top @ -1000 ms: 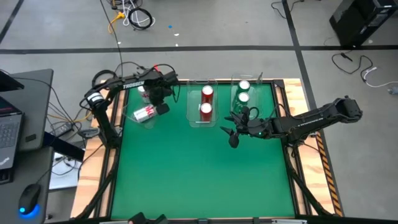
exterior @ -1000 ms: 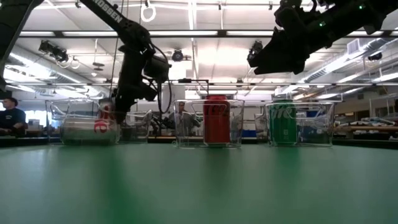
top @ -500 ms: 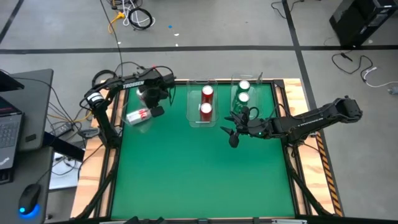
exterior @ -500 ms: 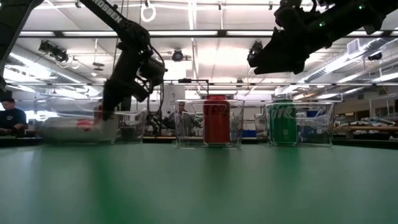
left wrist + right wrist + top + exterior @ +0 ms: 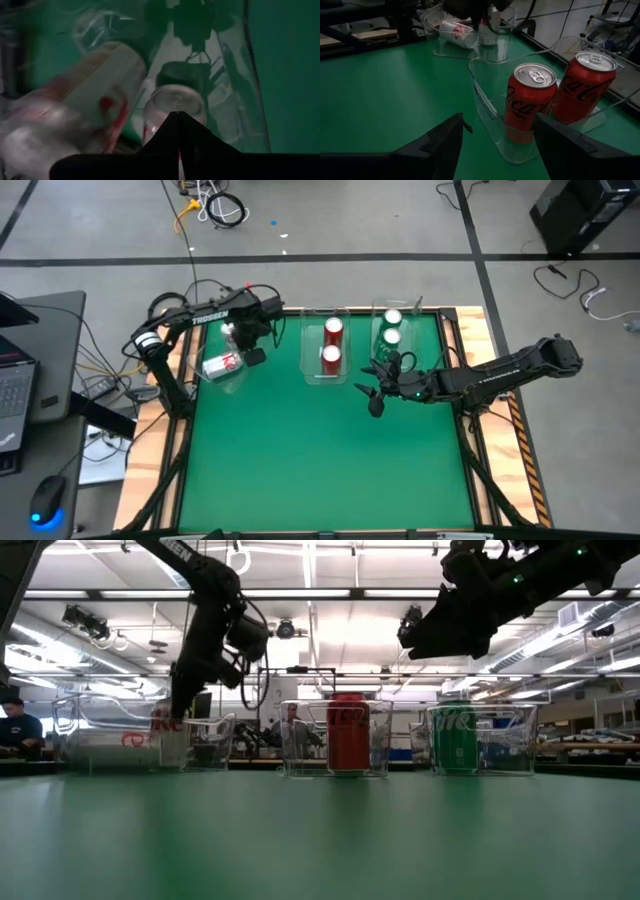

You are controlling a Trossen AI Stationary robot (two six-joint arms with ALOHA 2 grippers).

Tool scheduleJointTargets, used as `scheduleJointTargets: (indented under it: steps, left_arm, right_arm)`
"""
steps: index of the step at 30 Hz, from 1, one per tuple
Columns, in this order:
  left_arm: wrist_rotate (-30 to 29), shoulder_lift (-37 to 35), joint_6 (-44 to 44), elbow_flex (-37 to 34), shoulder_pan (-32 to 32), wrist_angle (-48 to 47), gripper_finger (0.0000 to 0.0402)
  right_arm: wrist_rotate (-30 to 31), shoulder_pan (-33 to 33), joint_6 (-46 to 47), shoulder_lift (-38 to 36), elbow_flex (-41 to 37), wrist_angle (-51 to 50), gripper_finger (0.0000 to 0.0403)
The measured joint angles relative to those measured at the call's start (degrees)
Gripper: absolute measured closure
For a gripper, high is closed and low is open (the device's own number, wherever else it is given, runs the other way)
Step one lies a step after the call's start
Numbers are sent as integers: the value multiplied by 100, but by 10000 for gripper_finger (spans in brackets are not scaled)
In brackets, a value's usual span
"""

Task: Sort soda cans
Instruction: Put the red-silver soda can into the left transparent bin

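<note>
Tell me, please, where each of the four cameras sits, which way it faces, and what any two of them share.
High view: overhead, facing straight down; both arms, left gripper, right gripper.
Low view: table height, facing level across the table; arms enter from above.
Left wrist view: on the left arm, facing a silver can; shut fingers show.
Right wrist view: on the right arm, facing two red cans; open fingers show.
Shared: the red cans appear in the high, low and right wrist views.

Three bins (image 5: 325, 370) in row at table's (image 5: 320, 460) far edge; cans (image 5: 331, 356) inside.
</note>
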Motion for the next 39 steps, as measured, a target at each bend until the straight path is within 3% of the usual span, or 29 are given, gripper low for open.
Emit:
scheduleJointTargets:
  steps: [13, 27, 33, 39]
  left_arm:
    - [-95, 100, 275, -939, 33, 713, 401]
    - [-593, -480, -312, -436, -333, -584, 401]
    - [-296, -696, -364, -428, -352, -53, 401]
    - [-60, -176, -195, -428, -343, 334, 401]
  right_arm:
    - [-2, 35, 16, 0, 0, 0, 157]
    - [-2, 31, -8, 0, 0, 4, 156]
    - [-2, 31, -74, 0, 0, 9, 160]
    - [-2, 31, -17, 0, 0, 14, 156]
